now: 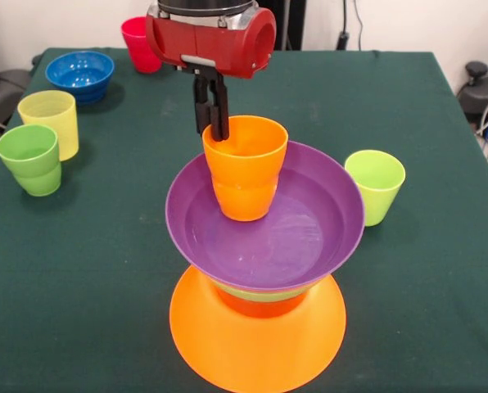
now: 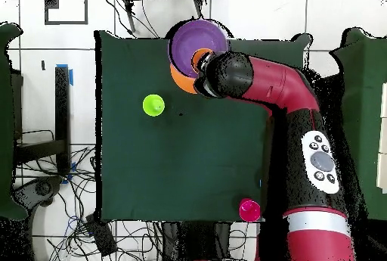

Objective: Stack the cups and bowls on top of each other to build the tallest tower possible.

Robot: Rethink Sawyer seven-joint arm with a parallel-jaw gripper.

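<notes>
The tower stands near the table's front edge: a very large orange bowl (image 1: 256, 340) upside down as base, a red-orange bowl (image 1: 260, 304) and a green bowl's rim (image 1: 256, 292) above it, and a purple bowl (image 1: 309, 237) upright on top. An orange cup (image 1: 246, 172) stands upright inside the purple bowl. My gripper (image 1: 213, 131) comes down from above with its fingers astride the cup's far rim, shut on it. In the overhead view the purple bowl (image 2: 198, 37), orange bowl (image 2: 178, 81) and orange cup (image 2: 199, 59) show; the arm's wrist hides the gripper.
A lime green cup (image 1: 375, 184) stands right of the tower, also in the overhead view (image 2: 153, 105). At the left stand a green cup (image 1: 31, 158), a pale yellow cup (image 1: 49, 121) and a blue bowl (image 1: 80, 75). A red cup (image 1: 139, 45) stands at the far edge.
</notes>
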